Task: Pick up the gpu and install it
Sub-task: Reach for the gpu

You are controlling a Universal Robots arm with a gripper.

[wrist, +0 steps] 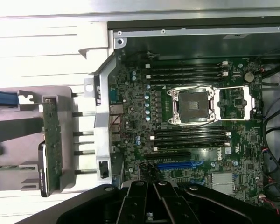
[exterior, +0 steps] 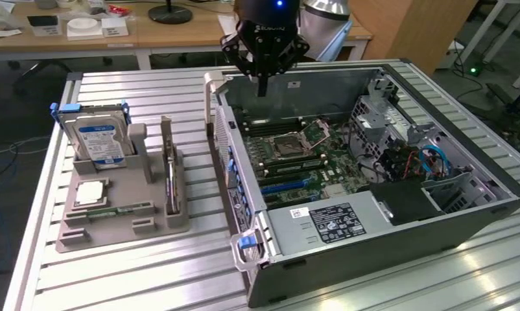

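Observation:
The gpu (exterior: 171, 180) stands on edge in a slot of the grey parts holder (exterior: 113, 230), at the exterior view's left of the open computer case (exterior: 415, 233). In the wrist view the gpu (wrist: 51, 140) shows as a narrow green board beside the case wall. My gripper (exterior: 262, 89) hangs above the far end of the case, over the motherboard (exterior: 303, 155), fingers pointing down and shut with nothing between them. My gripper (wrist: 151, 191) looks down on the motherboard (wrist: 186, 135) near its blue expansion slot (wrist: 175, 164). It is well apart from the gpu.
The holder also carries a hard drive (exterior: 100, 139) with a blue-white label, a processor (exterior: 89, 192) and a memory stick (exterior: 113, 210). Cables and a drive cage (exterior: 415, 162) crowd the case's right side. A power supply (exterior: 329, 223) sits at its near end. A desk (exterior: 113, 39) stands behind.

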